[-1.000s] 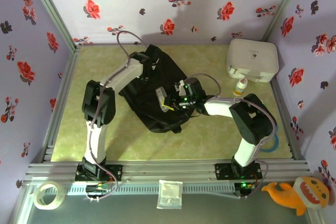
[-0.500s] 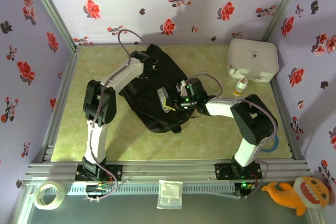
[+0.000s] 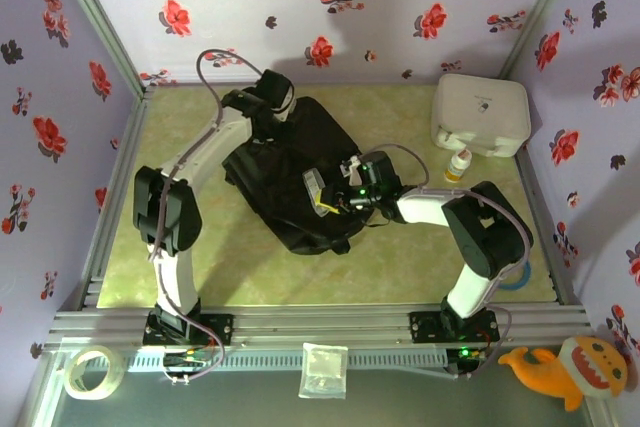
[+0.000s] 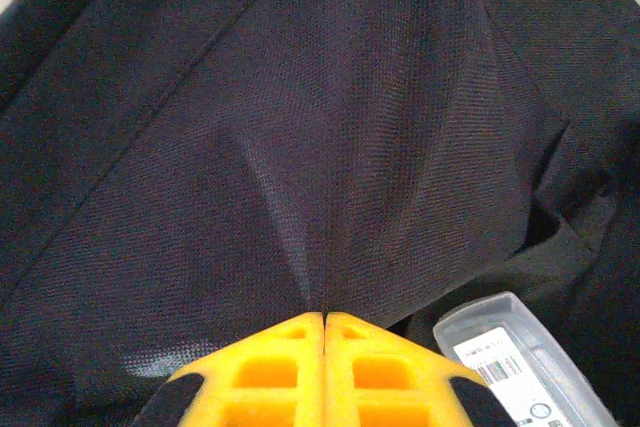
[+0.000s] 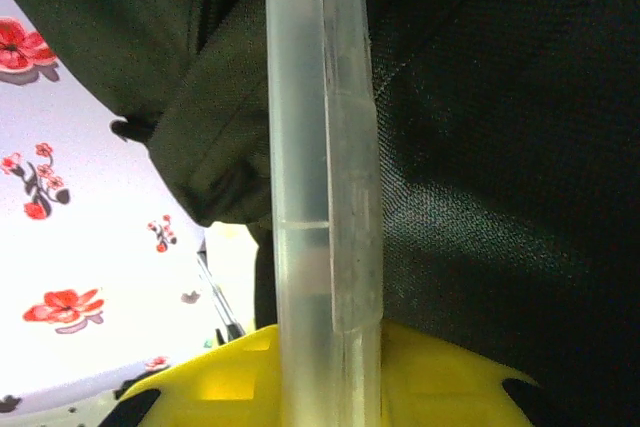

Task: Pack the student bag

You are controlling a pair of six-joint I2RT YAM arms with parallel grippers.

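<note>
The student bag, a black fabric backpack, lies mid-table. My left gripper is at its far end, yellow fingers shut on a pinch of the bag's cloth, which tents up toward the tips. My right gripper hovers over the bag's near right part, shut on a clear plastic box with a barcode label. The right wrist view shows that box edge-on between the yellow fingers, against the black fabric. The left wrist view catches the box's corner.
A white rounded hard case sits at the back right, with a small white-capped bottle in front of it. A blue ring lies by the right arm's base. Tape roll, plastic packet and orange plush lie beyond the front rail.
My left gripper closed on the bag's cloth and rose, pulling the fabric up. The right gripper with the box barely shifted.
</note>
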